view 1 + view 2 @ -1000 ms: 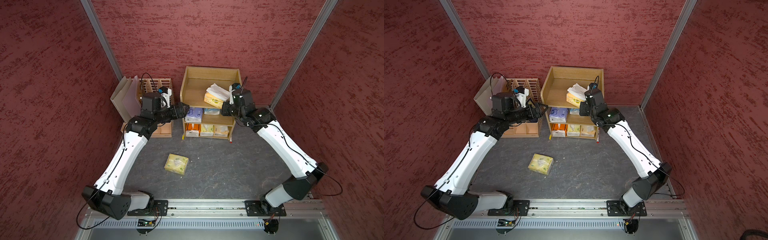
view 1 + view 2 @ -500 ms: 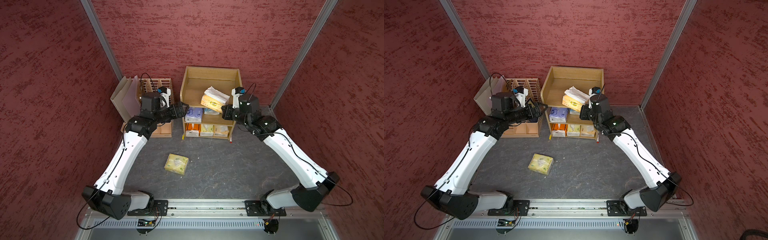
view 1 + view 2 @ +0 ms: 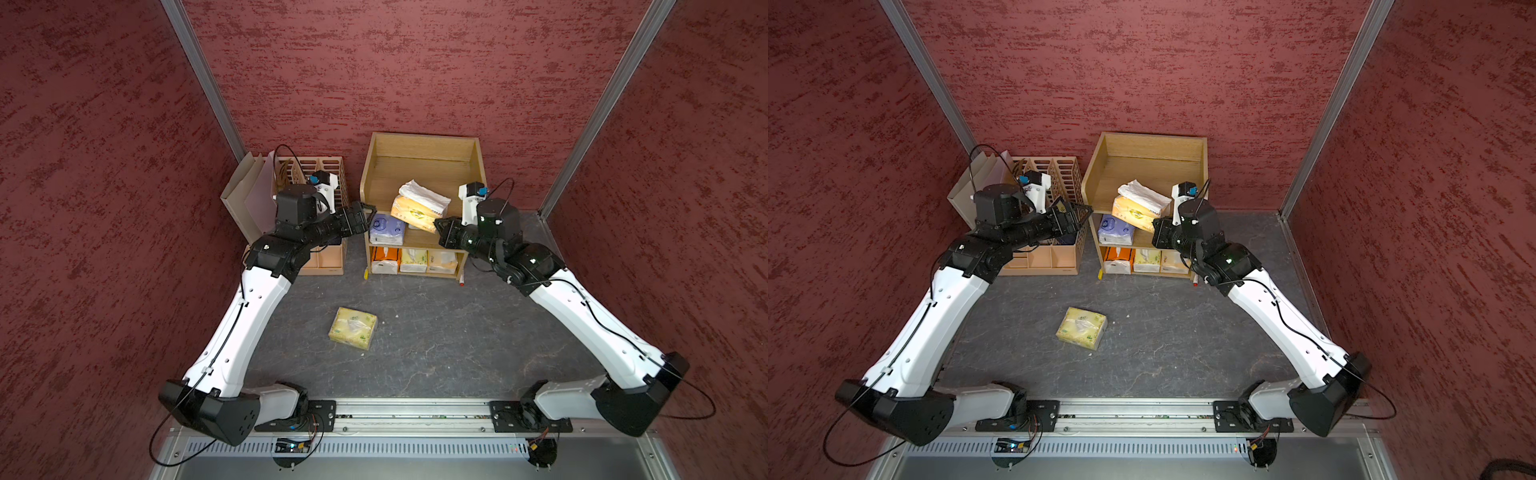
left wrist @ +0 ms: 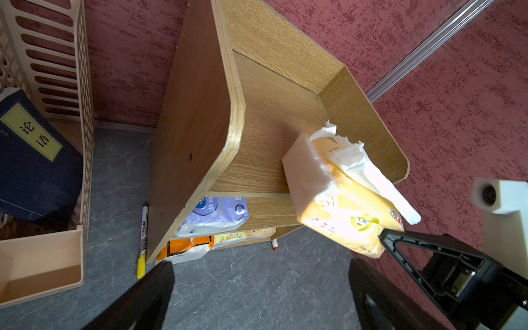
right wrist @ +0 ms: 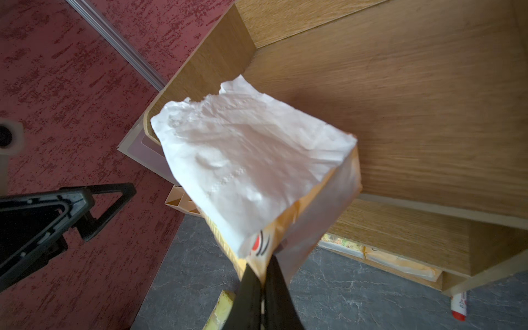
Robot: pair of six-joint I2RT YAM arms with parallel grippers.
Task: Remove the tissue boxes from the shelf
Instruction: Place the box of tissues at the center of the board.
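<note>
Right arm had pulled back from the shelf (image 3: 419,145). It dragged the tan-orange pack (image 3: 419,210) a little further out over the top tier's front edge; left arm had not moved.

Both top views: right hand (image 3: 437,224) sat at the pack's near corner, with the pack tilted and overhanging the front edge. Left hand (image 3: 368,210) hovered just beside the shelf's side panel, near the purple pack (image 3: 386,228) on the middle tier. Pale yellow pack (image 3: 353,328) lay on the table (image 3: 457,345), well apart from the shelf.

Left wrist: left hand (image 4: 260,265) was spread and empty. The pack's far end was over the top board; contact unclear.

Right wrist: right hand (image 5: 260,285) was pressed together, pinching the pack's corner wrapper.

Judged: second pack nearly out, purple and bottom-tier packs still to go. The thin corner pinch could slip.
</note>
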